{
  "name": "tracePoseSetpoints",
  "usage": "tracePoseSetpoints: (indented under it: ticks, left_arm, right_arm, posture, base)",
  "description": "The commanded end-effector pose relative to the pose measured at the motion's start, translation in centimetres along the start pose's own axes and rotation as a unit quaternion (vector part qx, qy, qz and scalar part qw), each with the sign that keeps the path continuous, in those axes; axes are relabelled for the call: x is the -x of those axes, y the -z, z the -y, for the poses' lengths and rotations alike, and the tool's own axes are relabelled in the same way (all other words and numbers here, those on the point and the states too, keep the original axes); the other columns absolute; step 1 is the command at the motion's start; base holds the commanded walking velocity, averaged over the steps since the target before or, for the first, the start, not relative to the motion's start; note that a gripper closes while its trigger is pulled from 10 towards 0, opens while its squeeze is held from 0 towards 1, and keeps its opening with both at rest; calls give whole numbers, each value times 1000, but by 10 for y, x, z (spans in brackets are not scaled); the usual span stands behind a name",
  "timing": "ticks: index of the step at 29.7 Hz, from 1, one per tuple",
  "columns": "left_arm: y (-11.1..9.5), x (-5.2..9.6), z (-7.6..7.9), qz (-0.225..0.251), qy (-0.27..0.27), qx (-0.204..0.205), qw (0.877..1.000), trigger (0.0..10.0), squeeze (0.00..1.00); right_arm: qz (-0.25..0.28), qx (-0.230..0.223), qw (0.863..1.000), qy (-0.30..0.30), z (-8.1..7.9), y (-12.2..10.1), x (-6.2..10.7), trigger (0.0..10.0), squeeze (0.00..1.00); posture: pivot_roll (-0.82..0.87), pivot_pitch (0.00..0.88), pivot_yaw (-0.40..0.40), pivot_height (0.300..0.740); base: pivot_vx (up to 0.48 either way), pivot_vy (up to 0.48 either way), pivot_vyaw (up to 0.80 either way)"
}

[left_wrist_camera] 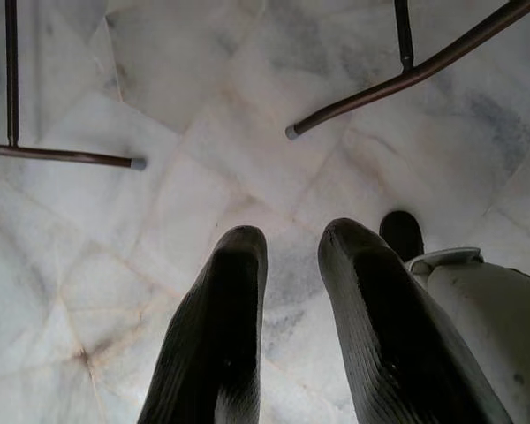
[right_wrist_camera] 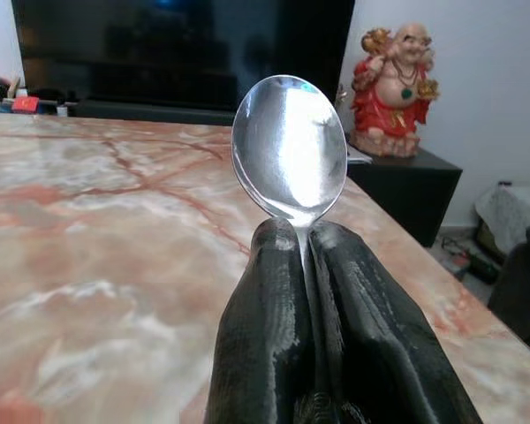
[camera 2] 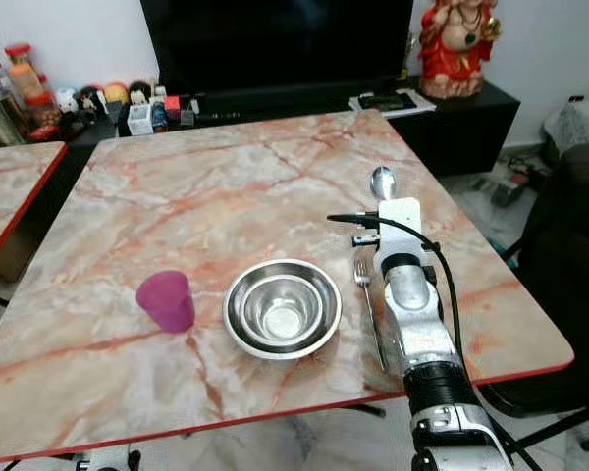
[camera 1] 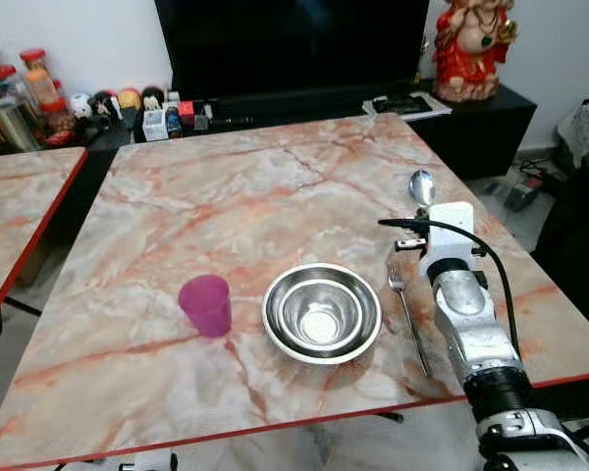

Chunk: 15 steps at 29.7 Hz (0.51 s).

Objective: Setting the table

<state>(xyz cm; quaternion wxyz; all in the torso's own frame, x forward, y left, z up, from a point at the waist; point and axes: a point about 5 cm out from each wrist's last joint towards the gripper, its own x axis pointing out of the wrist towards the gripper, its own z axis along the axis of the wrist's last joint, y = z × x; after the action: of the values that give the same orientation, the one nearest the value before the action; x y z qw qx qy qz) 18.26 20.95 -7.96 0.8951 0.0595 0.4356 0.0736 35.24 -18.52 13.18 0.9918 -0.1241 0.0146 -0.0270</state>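
Location type: a home living and dining area. This is indicated by a marble-patterned dining table (camera 1: 226, 206) with a red edge, a large dark television (camera 1: 290, 44) on a low black unit (camera 1: 481, 118), a red figurine (camera 1: 471, 44), jars (camera 1: 15, 93) and trinkets along the wall, and a pale tiled floor (left_wrist_camera: 159, 177).

The right arm (camera 1: 471, 324) reaches forward over the table's right part, the wrist straight and level. The right gripper (right_wrist_camera: 305, 243) has its two black fingers (right_wrist_camera: 265, 318) pressed together on the handle of a spoon (right_wrist_camera: 290, 146). The left gripper (left_wrist_camera: 287, 256) hangs low and points to the floor, its fingers (left_wrist_camera: 221, 327) slightly apart.
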Motion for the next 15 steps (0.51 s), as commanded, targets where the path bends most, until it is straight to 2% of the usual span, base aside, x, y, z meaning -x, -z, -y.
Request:
tracePoseSetpoints:
  ticks: [1,6,8,15]
  left_arm:
    - [-1,0,-4,-1,-1,-5,1000,10000,0]
    - [0,0,-4,-2,2,-6,1000,10000,0]
    - [0,0,-3,-3,4,-6,1000,10000,0]
    - [0,0,-5,-5,6,-8,1000,10000,0]
  right_arm:
    - [-3,11,1000,0,7,-1,3,10000,0]
    - [-29,17,999,0,10,10,9,10000,0]
    - [-59,26,998,-12,11,20,14,10000,0]
    - [-76,14,996,-43,8,30,20,10000,0]
  posture:
    - [-71,0,64,740]
    - [-74,0,70,740]
    - [-74,0,70,740]
    - [-77,0,83,740]
  base:
    - [0,0,0]
    - [0,0,0]
    - [0,0,0]
    - [0,0,0]
